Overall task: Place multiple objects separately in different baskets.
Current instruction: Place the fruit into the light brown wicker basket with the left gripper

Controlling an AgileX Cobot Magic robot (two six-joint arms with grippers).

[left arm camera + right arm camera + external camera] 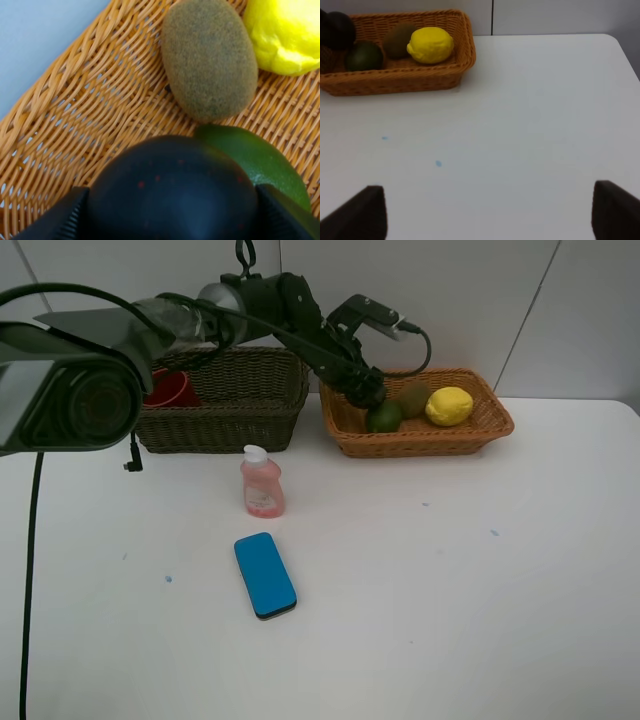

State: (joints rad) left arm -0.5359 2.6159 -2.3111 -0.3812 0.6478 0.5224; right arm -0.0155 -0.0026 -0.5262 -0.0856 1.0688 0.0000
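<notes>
Left wrist view: the dark mangosteen (172,187) is seen clamped between the left fingers (55,222), just above the woven floor of the light orange basket (75,125). Whether it already rests on the weave cannot be told. Beside it the green lime (260,160) is seen, and beyond that the brown kiwi (209,57) and the yellow lemon (285,35), all three already laid in this basket.

From the high camera, the red plastic cup (170,390) is seen inside the dark olive-brown basket (225,410). The pink bottle (262,482) stands upright on the white surface (480,590) in front of that basket, and the blue flat block (265,574) lies flat nearer the camera, apart from the bottle. No marker is made out in any view.

The right fingers (360,212) are spread wide with nothing between them, held over bare surface well away from the baskets.

The task is judged to be past its midpoint: four items are sorted, a fifth is about to be released, and the bottle and the block are yet to be placed.
</notes>
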